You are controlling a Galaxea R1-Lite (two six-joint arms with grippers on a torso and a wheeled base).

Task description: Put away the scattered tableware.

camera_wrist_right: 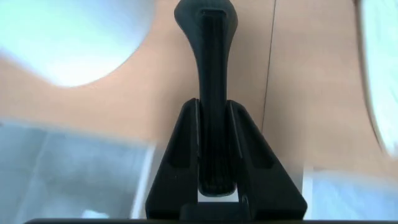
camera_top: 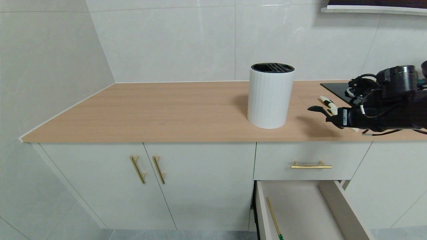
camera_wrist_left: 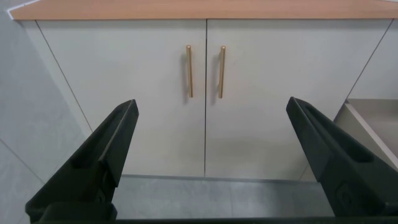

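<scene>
Right gripper (camera_top: pixel 335 119) clamped tight on a black ribbed handle (camera_wrist_right: pixel 207 37). The spoon's bowl end projects toward 9 o'clock over the countertop (camera_top: pixel 166 110), at 3 o'clock of the white slotted holder (camera_top: pixel 269 96). Left gripper (camera_wrist_left: pixel 211 106) spread wide, holding nothing, facing the cabinet doors (camera_wrist_left: pixel 124 93).

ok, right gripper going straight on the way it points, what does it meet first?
Probably the white ribbed holder on the counter. The right gripper points toward it, and the black spoon it clamps sticks out ahead, so that would touch first. Depth is unclear; it might pass in front.
</scene>
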